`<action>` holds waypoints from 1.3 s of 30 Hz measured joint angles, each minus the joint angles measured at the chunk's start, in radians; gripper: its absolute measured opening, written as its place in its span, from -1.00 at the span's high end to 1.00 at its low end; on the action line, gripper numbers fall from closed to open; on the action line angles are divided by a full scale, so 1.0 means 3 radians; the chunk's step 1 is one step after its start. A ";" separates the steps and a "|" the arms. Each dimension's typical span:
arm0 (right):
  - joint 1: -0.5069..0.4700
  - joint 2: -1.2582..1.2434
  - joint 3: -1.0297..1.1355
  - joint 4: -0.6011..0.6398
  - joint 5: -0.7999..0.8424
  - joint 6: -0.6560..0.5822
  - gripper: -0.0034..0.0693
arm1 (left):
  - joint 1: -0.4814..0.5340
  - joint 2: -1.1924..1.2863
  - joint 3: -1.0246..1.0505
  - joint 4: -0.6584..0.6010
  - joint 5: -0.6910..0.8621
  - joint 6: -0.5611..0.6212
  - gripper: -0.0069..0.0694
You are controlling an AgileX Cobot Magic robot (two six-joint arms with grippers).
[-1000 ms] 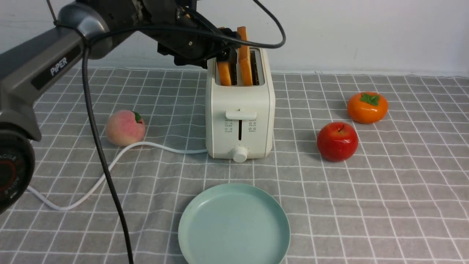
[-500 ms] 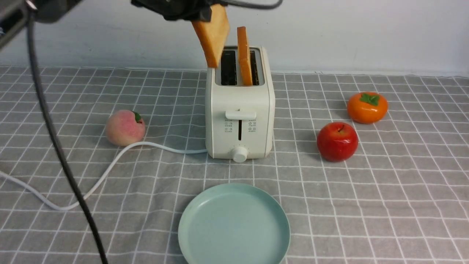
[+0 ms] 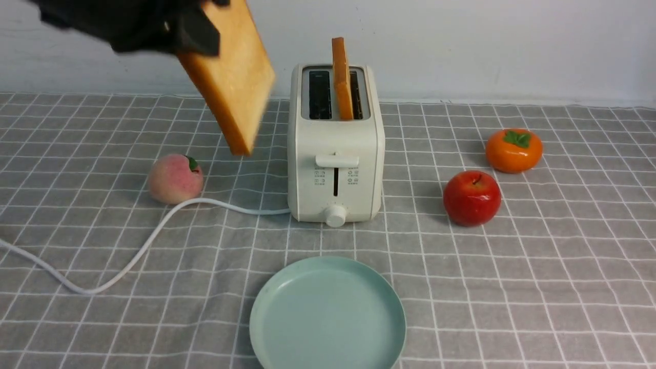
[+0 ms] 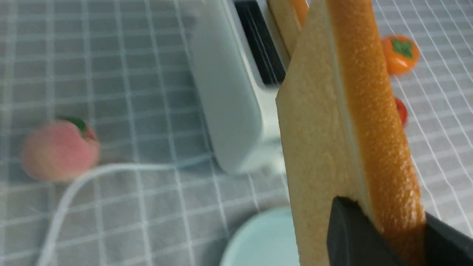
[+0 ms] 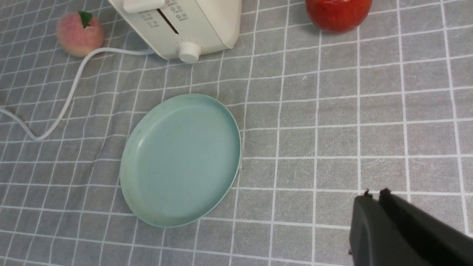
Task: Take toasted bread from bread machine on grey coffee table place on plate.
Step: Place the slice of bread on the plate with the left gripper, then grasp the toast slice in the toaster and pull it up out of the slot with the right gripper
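Observation:
My left gripper (image 3: pixel 197 38) is shut on a slice of toasted bread (image 3: pixel 230 77) and holds it tilted in the air, left of the bread machine (image 3: pixel 335 169); the same slice fills the left wrist view (image 4: pixel 343 129). The second slice (image 3: pixel 342 77) stands upright in the machine's right slot; the left slot is empty. The mint-green plate (image 3: pixel 271 307) lies empty on the grey coffee table (image 3: pixel 538 282) in front of the machine. It also shows in the right wrist view (image 5: pixel 181 159). My right gripper (image 5: pixel 374 195) is shut and empty, above the cloth to the plate's right.
A peach (image 3: pixel 175 178) lies left of the machine beside its white cord (image 3: pixel 128 261). A red apple (image 3: pixel 471 198) and an orange persimmon (image 3: pixel 513 149) lie to the right. A white wall stands behind the table.
My left gripper has lifted the slice out of the left slot and carried it up, leftward and nearer. Most of the arm has swung out of the front view. The other slice has not moved.

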 joint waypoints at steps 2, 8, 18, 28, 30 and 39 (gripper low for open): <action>0.0000 0.0000 0.0000 0.0000 0.0000 0.0000 0.81 | -0.0123 -0.0078 0.0531 -0.0324 -0.0316 0.0171 0.57; 0.0000 0.0000 0.0000 0.0000 0.0000 0.0000 0.78 | -0.0526 0.0169 0.1680 -0.1503 -0.1469 0.0794 0.57; 0.0000 0.0000 0.0000 0.0000 -0.0020 0.0000 0.75 | -0.0594 0.0795 0.1731 -0.2184 -0.1717 0.1413 0.21; 0.0000 0.0146 -0.0257 0.0124 0.0071 0.0007 0.73 | -0.0594 0.0512 0.1731 -0.1182 -0.1250 0.0918 -0.10; 0.0000 0.0300 -0.0439 0.0088 0.0217 0.0011 0.73 | -0.0594 0.0427 0.1731 -0.0640 -0.1066 0.0463 -0.05; 0.0445 0.1260 -0.1318 -0.0055 0.0549 0.0080 0.73 | -0.0596 0.0172 0.1731 0.1418 -0.0326 -0.1287 0.46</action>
